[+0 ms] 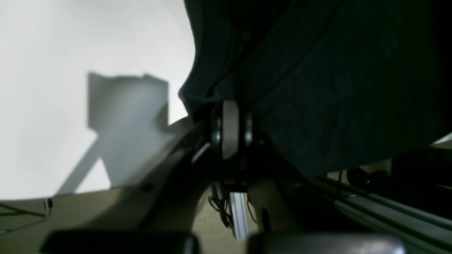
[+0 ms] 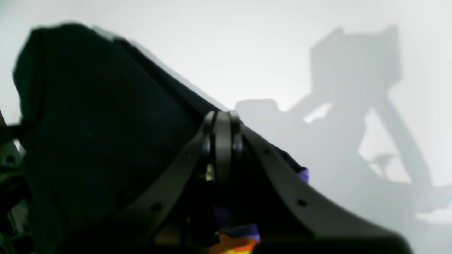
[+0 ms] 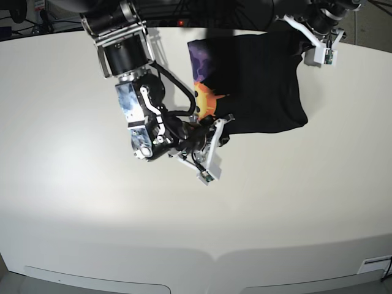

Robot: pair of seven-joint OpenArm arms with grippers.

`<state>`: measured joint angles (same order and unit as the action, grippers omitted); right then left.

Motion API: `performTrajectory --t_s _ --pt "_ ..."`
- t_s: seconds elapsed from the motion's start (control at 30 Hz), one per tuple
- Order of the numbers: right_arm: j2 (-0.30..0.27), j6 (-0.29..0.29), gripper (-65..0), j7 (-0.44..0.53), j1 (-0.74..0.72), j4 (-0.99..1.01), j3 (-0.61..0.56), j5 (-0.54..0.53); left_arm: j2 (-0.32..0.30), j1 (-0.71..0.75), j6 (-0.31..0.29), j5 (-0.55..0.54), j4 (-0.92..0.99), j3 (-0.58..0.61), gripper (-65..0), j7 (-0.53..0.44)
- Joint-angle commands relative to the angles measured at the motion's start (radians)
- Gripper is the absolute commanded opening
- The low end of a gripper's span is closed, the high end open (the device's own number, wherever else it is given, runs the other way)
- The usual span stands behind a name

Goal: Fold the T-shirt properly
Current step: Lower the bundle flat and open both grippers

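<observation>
The black T-shirt (image 3: pixel 263 79) lies at the far middle of the white table (image 3: pixel 92 214), its orange and purple print (image 3: pixel 205 92) showing along its left side. My right gripper (image 3: pixel 223 124) is shut on the shirt's near left edge. In its wrist view the fingertips (image 2: pixel 222 135) pinch black cloth (image 2: pixel 99 123), with a strip of the print (image 2: pixel 236 243) below them. My left gripper (image 3: pixel 289 21) is at the shirt's far right corner. Seen from its wrist, that gripper (image 1: pixel 231 123) is shut on the dark cloth (image 1: pixel 335 88), which hangs over the fingers.
The table's far edge runs just behind the shirt. Beyond it, the left wrist view shows aluminium rails (image 1: pixel 388 211) and loose cables (image 1: pixel 220 208) over a beige floor. A small white label (image 3: pixel 373 266) sits at the near right corner.
</observation>
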<state>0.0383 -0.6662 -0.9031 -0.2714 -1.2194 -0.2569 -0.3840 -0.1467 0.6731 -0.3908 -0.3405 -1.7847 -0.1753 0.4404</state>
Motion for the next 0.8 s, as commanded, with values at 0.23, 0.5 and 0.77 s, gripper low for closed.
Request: performTrajectory --t_s 0.23,0.5,0.77 --pt "-0.071 -0.018 -65.0 -0.045 0.023 -0.146 0.002 -0.011 -0.003 -0.175 -0.002 -0.009 0.151 0.000 -65.0 -0.053" --pt "-0.151 -0.017 -65.0 -0.047 0.162 -0.276 0.002 -0.011 -0.003 -0.477 -0.005 0.001 0.475 -0.001 -65.0 -0.053" --pt "-0.160 -0.017 -65.0 0.029 0.282 -0.335 0.003 -0.011 -0.003 -0.752 -0.005 0.052 0.758 0.000 -65.0 -0.065"
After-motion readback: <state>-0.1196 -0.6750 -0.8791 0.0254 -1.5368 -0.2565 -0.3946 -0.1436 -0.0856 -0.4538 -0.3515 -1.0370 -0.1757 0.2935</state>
